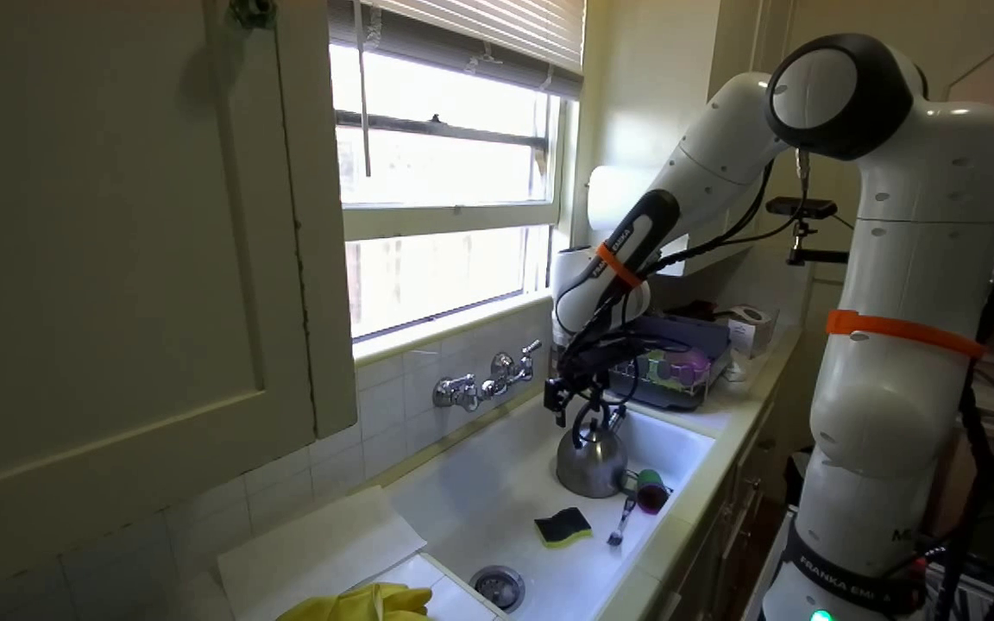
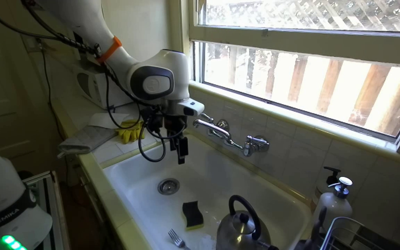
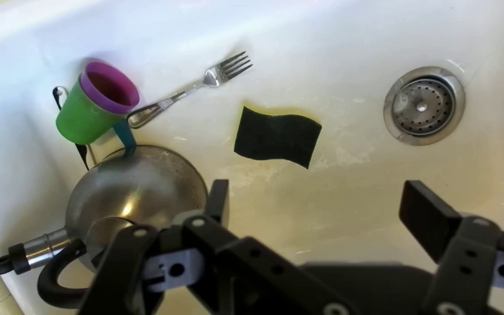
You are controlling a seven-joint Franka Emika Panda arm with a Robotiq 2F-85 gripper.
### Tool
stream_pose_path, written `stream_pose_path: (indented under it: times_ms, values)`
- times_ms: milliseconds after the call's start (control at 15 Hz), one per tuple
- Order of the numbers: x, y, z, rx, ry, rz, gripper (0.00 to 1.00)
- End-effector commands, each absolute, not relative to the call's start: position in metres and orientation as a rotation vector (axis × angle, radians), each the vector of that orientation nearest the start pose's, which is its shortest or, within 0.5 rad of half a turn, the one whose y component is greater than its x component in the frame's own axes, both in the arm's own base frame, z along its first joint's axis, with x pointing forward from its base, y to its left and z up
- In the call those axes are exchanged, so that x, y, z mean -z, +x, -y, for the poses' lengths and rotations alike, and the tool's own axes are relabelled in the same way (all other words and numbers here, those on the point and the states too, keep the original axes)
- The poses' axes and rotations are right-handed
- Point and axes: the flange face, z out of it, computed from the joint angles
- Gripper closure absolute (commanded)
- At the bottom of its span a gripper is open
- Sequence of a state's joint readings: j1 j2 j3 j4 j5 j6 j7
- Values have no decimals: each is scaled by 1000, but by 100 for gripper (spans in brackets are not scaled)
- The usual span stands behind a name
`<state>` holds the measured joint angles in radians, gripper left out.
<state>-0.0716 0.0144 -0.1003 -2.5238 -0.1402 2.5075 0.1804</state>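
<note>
My gripper [image 3: 320,201] is open and empty above the sink; it shows in both exterior views [image 1: 559,404] [image 2: 182,152]. Below it lies a wavy sponge [image 3: 277,136], black on top and yellow underneath, also in both exterior views [image 1: 563,528] [image 2: 193,214]. A steel kettle [image 3: 147,186] with a black handle stands beside it; the left finger overlaps its edge in the wrist view. A fork [image 3: 215,76] lies near the sponge. A green cup [image 3: 81,116] with a purple cup [image 3: 130,89] inside lies tipped beside the kettle. Black and teal handles are partly hidden by them.
The white sink [image 2: 221,180] has a drain [image 3: 425,105]. A wall faucet [image 2: 217,130] reaches over the sink. Yellow gloves [image 2: 129,131] and a grey cloth [image 2: 88,139] lie on the counter. Soap bottles [image 2: 333,208] and a dish rack [image 1: 704,345] stand at the kettle end.
</note>
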Motion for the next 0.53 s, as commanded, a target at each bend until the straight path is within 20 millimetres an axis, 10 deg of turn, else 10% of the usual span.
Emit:
stream_pose_path:
  times_ms: [0, 467]
  values:
    - [-269, 451, 77, -50, -3201, -383, 0]
    - [-234, 461, 76, 33, -3265, -81, 0]
